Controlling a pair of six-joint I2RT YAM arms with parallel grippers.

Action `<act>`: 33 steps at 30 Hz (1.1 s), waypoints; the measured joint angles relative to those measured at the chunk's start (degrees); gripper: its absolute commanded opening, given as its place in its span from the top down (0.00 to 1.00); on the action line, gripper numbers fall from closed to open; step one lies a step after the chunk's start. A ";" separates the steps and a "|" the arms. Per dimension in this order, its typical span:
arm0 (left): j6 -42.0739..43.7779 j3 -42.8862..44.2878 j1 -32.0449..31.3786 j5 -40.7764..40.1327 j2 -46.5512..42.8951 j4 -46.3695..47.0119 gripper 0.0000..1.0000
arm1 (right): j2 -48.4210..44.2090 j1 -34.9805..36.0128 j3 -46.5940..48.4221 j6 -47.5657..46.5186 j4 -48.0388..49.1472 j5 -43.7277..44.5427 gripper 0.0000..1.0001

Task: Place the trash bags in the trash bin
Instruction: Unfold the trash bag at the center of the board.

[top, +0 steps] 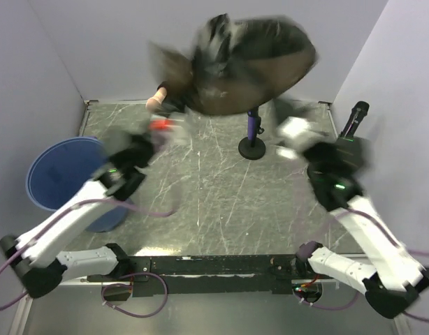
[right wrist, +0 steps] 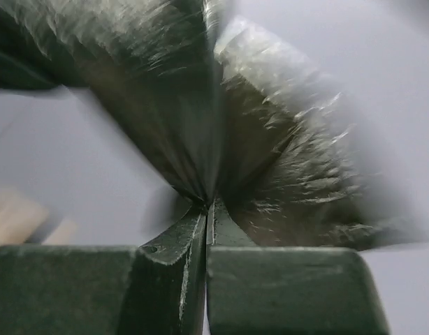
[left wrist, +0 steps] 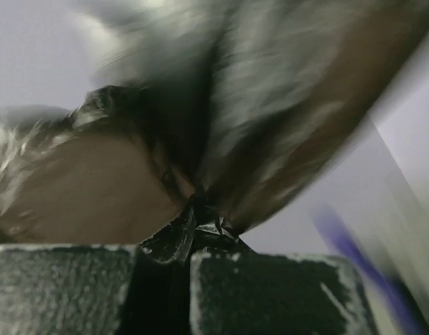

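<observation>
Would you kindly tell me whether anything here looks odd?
The bag hangs in mid-air, blurred, pinched by the left gripper and right gripper, not over the bin at the left. A skin-coloured shape beside it is an object at the back of the table, not a hand.

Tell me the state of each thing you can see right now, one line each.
trash bag: raised in the air, motion-blurred, stretched between both grippers, not yet in the bin.
left gripper: shut on the trash bag's film.
right gripper: shut on the trash bag's film.
trash bin: upright, open-topped, no bag visible inside, partly hidden by the left arm.
black stand: standing upright, untouched.
</observation>
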 measured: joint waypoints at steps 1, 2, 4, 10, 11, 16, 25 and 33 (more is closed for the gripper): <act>0.04 -6.21 1.18 1.86 -0.02 -6.36 0.99 | -0.31 -0.04 -6.49 0.57 -3.43 0.72 1.00; 0.33 -8.87 1.92 3.69 1.97 -12.85 0.99 | 1.07 -0.11 -10.75 0.72 -9.79 0.07 1.00; -0.48 -11.32 3.15 8.26 9.27 -29.35 0.99 | 3.13 0.04 -19.65 2.05 -20.52 -1.60 1.00; -10.58 -18.88 4.46 10.84 11.28 -52.41 0.99 | -8.96 3.21 -38.80 8.28 -45.24 -2.56 1.00; -12.79 -17.18 4.46 10.86 9.99 -52.92 0.99 | -10.14 3.41 -35.93 9.51 -45.66 -2.73 1.00; -23.12 -5.38 5.20 7.67 8.76 -49.31 0.99 | -4.92 2.91 -20.20 15.54 -40.39 1.84 1.00; -26.60 30.86 14.14 -4.33 25.57 -50.12 0.99 | 26.73 -9.90 23.12 21.79 -38.16 11.37 1.00; -18.60 37.29 13.79 -5.35 20.96 -25.81 0.99 | 27.93 -8.24 38.71 15.30 -19.37 7.17 1.00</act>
